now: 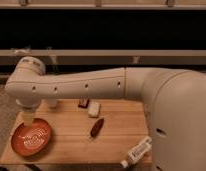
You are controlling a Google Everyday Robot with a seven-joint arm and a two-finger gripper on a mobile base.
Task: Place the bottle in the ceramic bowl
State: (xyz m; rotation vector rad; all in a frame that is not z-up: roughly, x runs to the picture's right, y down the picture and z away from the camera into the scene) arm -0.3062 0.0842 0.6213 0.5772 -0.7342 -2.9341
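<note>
The bottle (137, 151), small and white with a pale label, lies on its side at the front right edge of the wooden table (118, 135). The ceramic bowl (31, 138), orange-red with pale spiral lines, sits at the table's front left. My arm reaches from the right across the back of the table to the left. My gripper (28, 119) hangs from the wrist high above the bowl's far rim, far from the bottle. Nothing shows in the gripper.
A slim dark red pod-shaped thing (97, 127) lies mid-table. A small white block (94, 108) and a small red item (84, 102) sit behind it. A white cup (52, 103) stands at the back left, partly hidden by the arm. A dark shelf runs behind.
</note>
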